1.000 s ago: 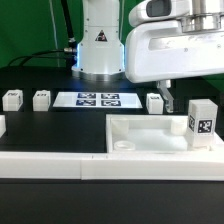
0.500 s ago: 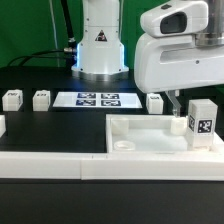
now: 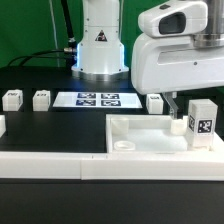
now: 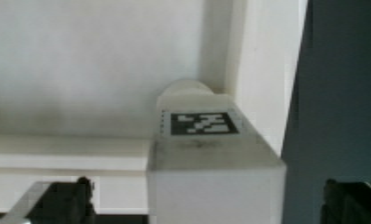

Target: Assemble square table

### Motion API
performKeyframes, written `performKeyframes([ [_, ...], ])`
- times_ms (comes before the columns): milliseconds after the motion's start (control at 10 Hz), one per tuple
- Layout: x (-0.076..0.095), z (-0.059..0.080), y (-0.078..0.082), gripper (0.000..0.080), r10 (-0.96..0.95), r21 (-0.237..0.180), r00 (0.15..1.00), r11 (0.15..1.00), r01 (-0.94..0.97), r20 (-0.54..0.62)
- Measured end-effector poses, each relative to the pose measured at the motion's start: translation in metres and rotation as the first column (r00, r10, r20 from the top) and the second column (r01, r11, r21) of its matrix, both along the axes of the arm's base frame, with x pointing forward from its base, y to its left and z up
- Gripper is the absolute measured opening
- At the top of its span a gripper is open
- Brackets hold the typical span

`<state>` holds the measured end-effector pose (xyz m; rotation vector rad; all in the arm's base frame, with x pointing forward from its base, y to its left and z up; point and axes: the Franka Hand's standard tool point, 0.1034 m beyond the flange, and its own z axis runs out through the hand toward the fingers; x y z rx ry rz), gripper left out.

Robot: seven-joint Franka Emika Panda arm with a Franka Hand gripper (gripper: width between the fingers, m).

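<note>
The white square tabletop (image 3: pixel 140 138) lies tray-side up in the exterior view's right half. A white tagged leg (image 4: pixel 212 165) stands beside a round corner socket by the rim; it also shows in the exterior view (image 3: pixel 177 125). My gripper (image 4: pixel 203 205) is open and straddles this leg, with a dark finger (image 4: pixel 61 200) on each side and a gap to the leg. In the exterior view a gripper (image 3: pixel 176 110) finger shows behind it, to its left. This same tagged leg (image 3: pixel 203 122) stands upright at the tabletop's right.
Three loose legs lie at the back: two at the exterior view's left (image 3: pixel 12 99) (image 3: pixel 41 98) and one (image 3: pixel 156 102) near the arm. The marker board (image 3: pixel 98 100) lies between them. A long low white wall strip (image 3: pixel 50 160) runs along the front.
The arm's white hand shifted toward the exterior view's right and turned between one second and half a second ago. It has shifted slightly left since. The legs and tabletop have not moved.
</note>
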<state>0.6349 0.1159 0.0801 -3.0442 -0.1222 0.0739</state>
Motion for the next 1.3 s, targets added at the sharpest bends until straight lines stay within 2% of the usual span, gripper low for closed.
performKeyframes([
  [200, 0.0, -0.0001, -0.0002, 0.0622, -0.001, 0.0, 1.0, 1.0, 0.001, 0.0],
  [300, -0.0001, -0.0002, -0.0002, 0.0431, -0.001, 0.0, 1.0, 1.0, 0.001, 0.0],
  [400, 0.0001, -0.0001, -0.0006, 0.0288, -0.001, 0.0, 1.0, 1.0, 0.001, 0.001],
  [700, 0.0002, -0.0002, -0.0001, 0.029, -0.067, -0.005, 0.998, 0.998, 0.067, -0.002],
  [800, -0.0002, -0.0001, 0.0, 0.029, -0.227, -0.029, 0.974, 0.973, 0.227, -0.005],
  [1000, -0.0003, 0.0004, 0.0003, 0.029, -0.526, -0.07, 0.851, 0.849, 0.524, -0.005],
  [1100, -0.0014, -0.0005, 0.0006, 0.029, -0.666, -0.092, 0.746, 0.743, 0.663, 0.003],
  [1200, 0.0001, -0.0013, -0.0014, 0.029, -0.793, -0.083, 0.609, 0.606, 0.791, 0.01],
  [1300, 0.0002, -0.0011, -0.0016, 0.029, -0.817, -0.084, 0.576, 0.573, 0.815, 0.011],
])
